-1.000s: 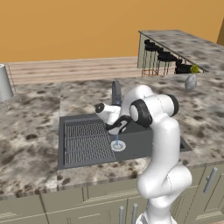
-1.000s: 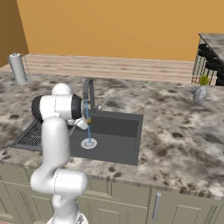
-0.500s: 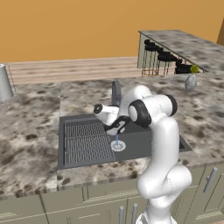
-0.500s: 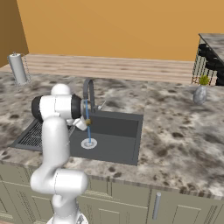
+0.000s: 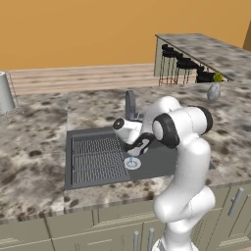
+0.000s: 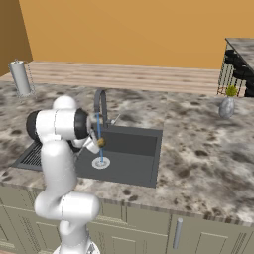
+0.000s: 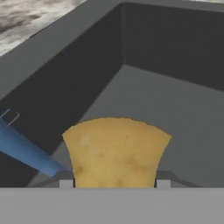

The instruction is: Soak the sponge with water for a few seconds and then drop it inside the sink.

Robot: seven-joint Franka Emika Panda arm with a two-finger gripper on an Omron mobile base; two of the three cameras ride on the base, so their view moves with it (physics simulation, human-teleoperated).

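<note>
The yellow-orange sponge (image 7: 116,151) sits between my fingertips (image 7: 162,183), and my gripper (image 7: 114,183) is shut on it. In the right base view the sponge (image 6: 101,142) hangs above the basin, right at the thin blue water (image 6: 99,130) falling from the grey faucet (image 6: 100,101). The stream lands on the round white drain (image 6: 100,162). In the hand view the water (image 7: 26,151) passes just left of the sponge, touching its lower edge. The gripper (image 5: 139,146) reaches down into the dark grey sink (image 5: 154,161), a little above its floor.
A ribbed grate (image 5: 95,157) covers the sink's left half. The speckled granite counter (image 6: 198,149) surrounds the basin. A paper towel roll stands far left, and a small vase (image 6: 227,106) stands at the right. Steep sink walls (image 7: 175,39) lie ahead of the hand.
</note>
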